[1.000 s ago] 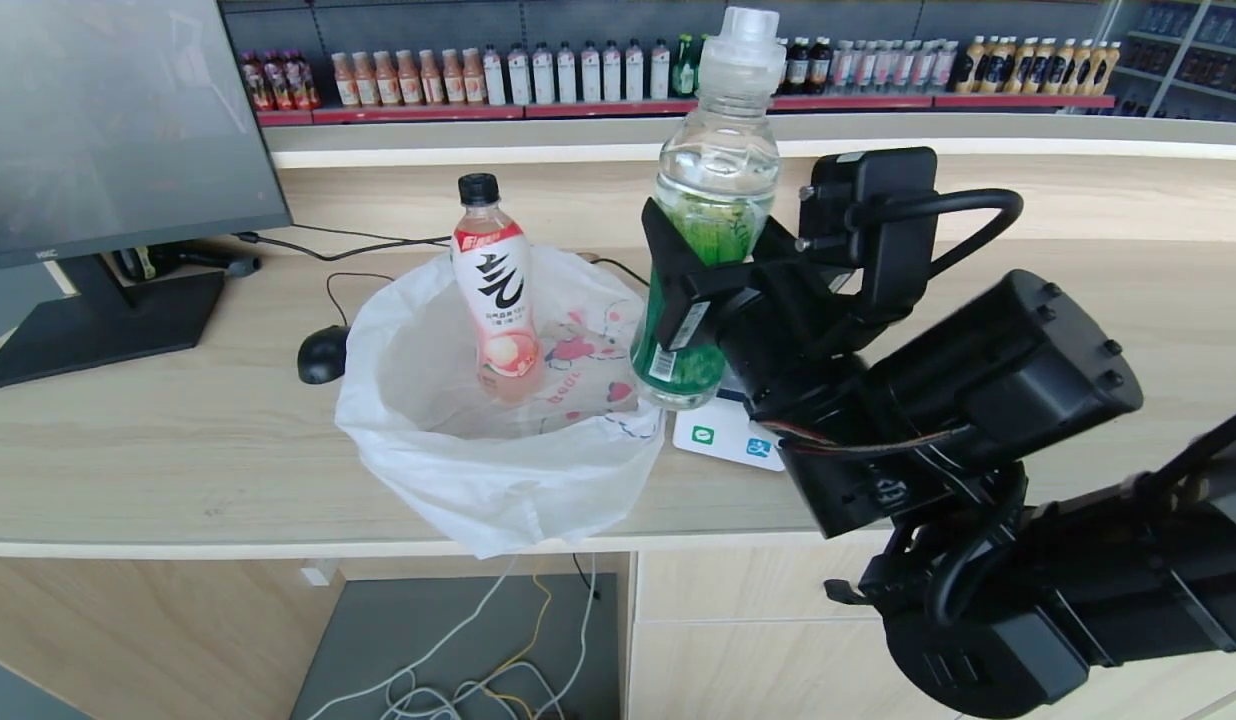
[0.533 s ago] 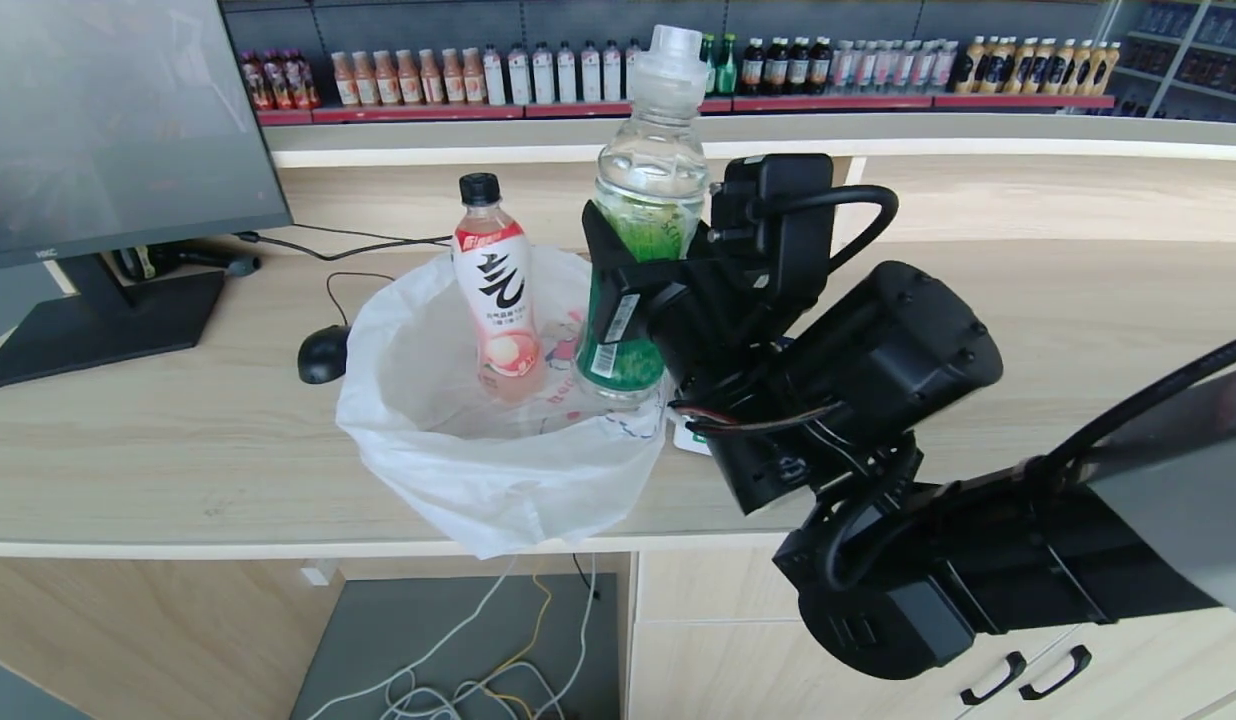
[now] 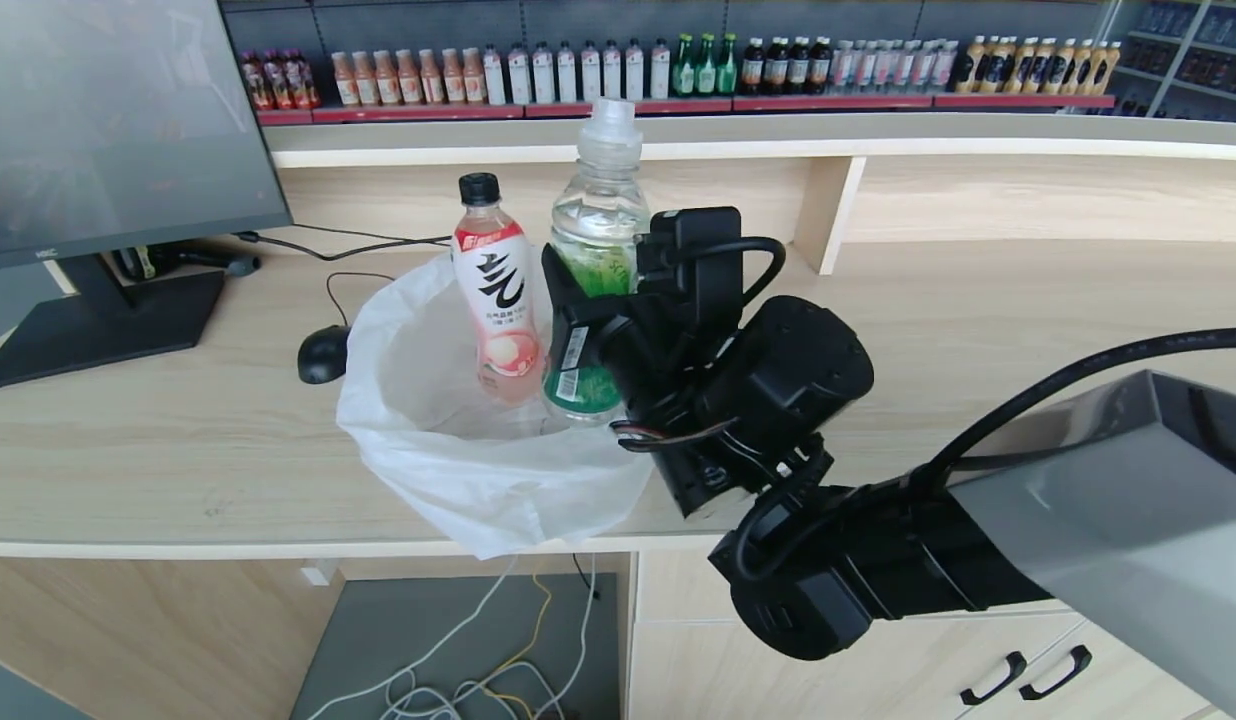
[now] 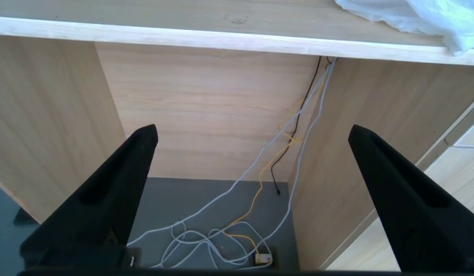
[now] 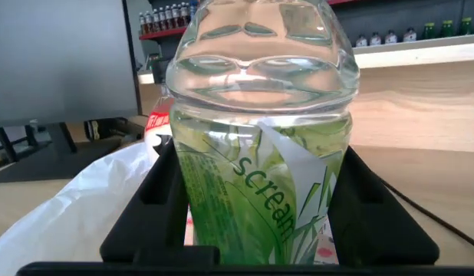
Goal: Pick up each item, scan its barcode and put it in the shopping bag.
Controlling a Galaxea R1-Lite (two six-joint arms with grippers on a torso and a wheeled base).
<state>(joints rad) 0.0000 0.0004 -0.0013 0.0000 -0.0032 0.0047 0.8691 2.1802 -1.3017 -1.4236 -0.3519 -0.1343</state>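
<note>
The head view caught the right gripper (image 3: 586,325) clamped on the green bottle (image 3: 600,215), upright, with its base down in the mouth of the white shopping bag (image 3: 418,440), just beside the standing pink bottle (image 3: 496,290). The right wrist view gave the close-up: clear shoulders, green leafy label, black fingers (image 5: 154,207) either side. In the left wrist view, the left gripper (image 4: 252,134) was spread wide below the counter (image 4: 183,34), with cables (image 4: 245,215) beyond.

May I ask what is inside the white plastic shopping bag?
A pink drink bottle and a green-labelled clear bottle in the right gripper; the bag hides its bottom.
</note>
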